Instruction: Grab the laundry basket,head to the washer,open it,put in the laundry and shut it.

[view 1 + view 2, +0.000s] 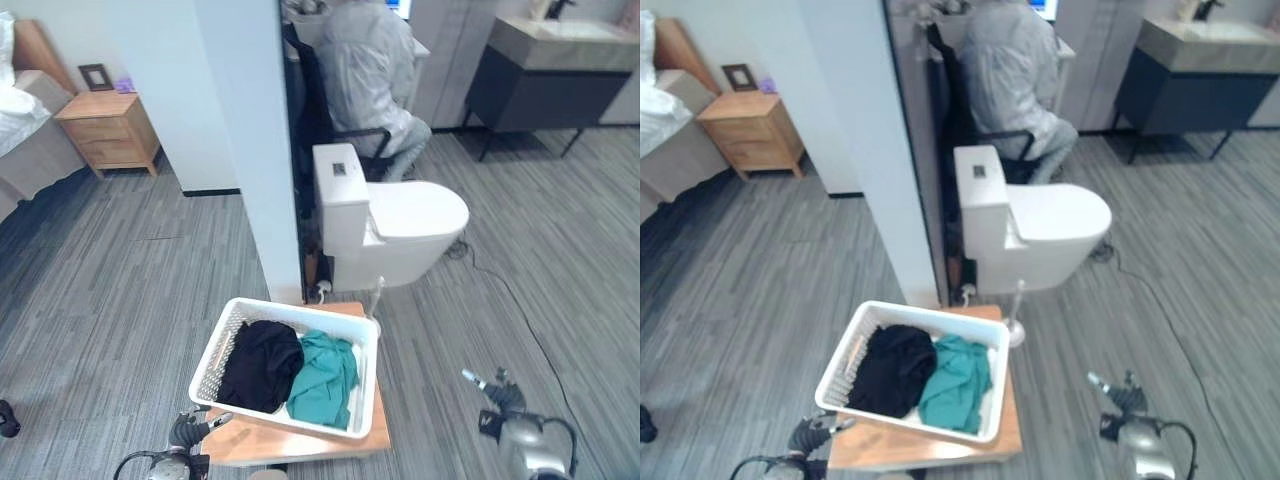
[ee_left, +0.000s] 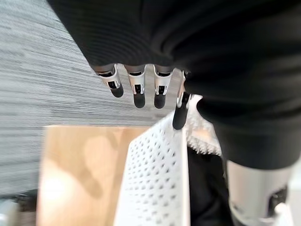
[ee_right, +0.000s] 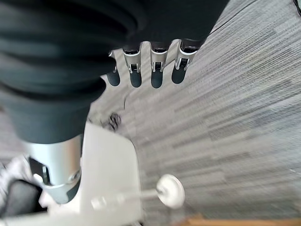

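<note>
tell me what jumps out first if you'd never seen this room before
Likely the white laundry basket on a low wooden stand near the robot, holding a black garment beside a teal one. Just beyond it a white toilet stands against a partition wall, with a person seated behind. The left hand hovers open by the basket's near corner; the right hand hangs open over bare floor.

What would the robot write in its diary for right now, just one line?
stage: reaching for basket | laundry basket: on low wooden table, black and teal clothes inside | left hand: open, beside basket rim | right hand: open, over floor
</note>
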You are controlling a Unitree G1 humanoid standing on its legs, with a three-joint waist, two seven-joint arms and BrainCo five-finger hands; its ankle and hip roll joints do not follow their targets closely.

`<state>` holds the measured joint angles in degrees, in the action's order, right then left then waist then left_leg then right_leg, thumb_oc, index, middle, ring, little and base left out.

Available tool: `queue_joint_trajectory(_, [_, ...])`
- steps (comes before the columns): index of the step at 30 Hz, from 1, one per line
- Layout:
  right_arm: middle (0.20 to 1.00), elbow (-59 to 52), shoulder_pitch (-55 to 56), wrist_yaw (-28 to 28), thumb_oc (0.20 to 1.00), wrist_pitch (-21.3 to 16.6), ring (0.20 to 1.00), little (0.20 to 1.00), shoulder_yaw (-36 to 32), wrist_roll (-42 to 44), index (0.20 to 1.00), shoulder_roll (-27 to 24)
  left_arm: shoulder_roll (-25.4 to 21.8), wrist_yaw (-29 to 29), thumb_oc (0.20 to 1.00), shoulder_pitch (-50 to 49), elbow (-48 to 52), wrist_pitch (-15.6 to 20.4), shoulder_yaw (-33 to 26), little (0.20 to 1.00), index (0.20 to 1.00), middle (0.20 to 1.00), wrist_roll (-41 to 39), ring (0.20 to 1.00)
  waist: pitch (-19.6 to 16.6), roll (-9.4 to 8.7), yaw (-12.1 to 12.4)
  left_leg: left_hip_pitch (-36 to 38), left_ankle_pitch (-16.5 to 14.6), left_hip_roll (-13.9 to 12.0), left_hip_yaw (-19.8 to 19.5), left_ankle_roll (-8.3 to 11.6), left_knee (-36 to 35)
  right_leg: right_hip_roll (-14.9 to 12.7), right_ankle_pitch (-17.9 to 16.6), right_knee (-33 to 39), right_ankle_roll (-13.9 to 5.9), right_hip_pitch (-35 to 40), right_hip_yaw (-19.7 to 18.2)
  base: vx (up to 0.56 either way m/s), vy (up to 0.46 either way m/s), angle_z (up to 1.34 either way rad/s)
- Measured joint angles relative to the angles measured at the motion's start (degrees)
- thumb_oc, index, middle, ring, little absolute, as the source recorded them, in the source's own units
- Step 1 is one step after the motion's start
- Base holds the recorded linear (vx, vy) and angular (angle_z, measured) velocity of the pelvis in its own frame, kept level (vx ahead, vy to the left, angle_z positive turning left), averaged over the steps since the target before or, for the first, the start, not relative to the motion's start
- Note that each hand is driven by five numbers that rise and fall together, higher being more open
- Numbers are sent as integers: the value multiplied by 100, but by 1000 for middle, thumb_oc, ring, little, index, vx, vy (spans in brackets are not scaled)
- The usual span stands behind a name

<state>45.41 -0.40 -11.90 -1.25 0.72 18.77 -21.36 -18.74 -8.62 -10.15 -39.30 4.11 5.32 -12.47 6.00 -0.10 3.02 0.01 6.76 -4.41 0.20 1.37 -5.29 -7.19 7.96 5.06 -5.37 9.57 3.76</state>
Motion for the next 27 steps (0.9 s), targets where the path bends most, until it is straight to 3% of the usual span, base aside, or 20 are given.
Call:
queue_joint_trajectory(2, [1000, 33, 6, 25, 1000, 9, 1000, 1000, 4, -58, 1000, 85, 64, 2, 1000, -141, 24, 0, -55, 1000, 1000, 1000, -13, 1000, -8, -59, 56, 128, -174, 193, -51, 80, -3, -170, -551, 45, -207, -49, -9, 25, 21, 20])
queue_joint_trajectory(5, [1000, 49, 48, 117, 1000, 117, 1000, 1000, 106, -164, 1000, 128, 223, 56, 1000, -1162, 685, -24, -134, 1000, 1000, 1000, -70, 1000, -13, 95, 282, 170, -267, 154, -2, 116, -3, -91, -517, 15, -215, -10, 3, 8, 1, 4])
queue_joint_trajectory(9, [1000, 43, 98, 184, 1000, 144, 1000, 1000, 86, -165, 1000, 93, 195, 192, 1000, -1765, 1259, -110, -188, 1000, 1000, 1000, -56, 1000, 9, 113, 386, 117, -278, 91, -100, 134, -4, -46, -458, -2, -177, -5, 124, 13, -1, 15])
queue_joint_trajectory(13, [1000, -194, 298, 203, 1000, 150, 1000, 1000, 94, -184, 1000, 121, 24, 169, 1000, -1626, 1626, -124, -669, 1000, 1000, 1000, 565, 1000, 55, 73, 413, 88, -290, 52, -129, 185, -5, -5, -447, -2, -158, -7, 157, 25, -6, 7])
queue_joint_trajectory(18, [1000, -486, 538, 275, 1000, 216, 1000, 1000, 183, -411, 1000, 220, -444, -400, 1000, -866, 1877, -181, -1441, 1000, 1000, 1000, 1420, 1000, 111, -36, 400, 96, -287, 37, -130, 196, -6, 12, -449, -3, -150, 8, 158, 24, -2, 0])
queue_joint_trajectory(22, [1000, -487, 509, 559, 1000, 268, 1000, 1000, 583, -610, 1000, 355, -660, -633, 1000, -248, 2268, -228, -1386, 1000, 1000, 1000, 1988, 1000, 77, -161, 301, 90, -280, 40, -125, 208, -6, 9, -455, -3, -148, 0, 156, 0, 0, 0])
queue_joint_trajectory(27, [1000, -464, 416, 822, 1000, 290, 1000, 1000, 794, -614, 1000, 395, -939, -631, 1000, 285, 2171, -369, -1069, 1000, 1000, 1000, 2417, 1000, 65, -177, 198, 103, -272, 12, -102, 226, -6, 27, -465, -3, -136, -8, 146, 6, 0, -1])
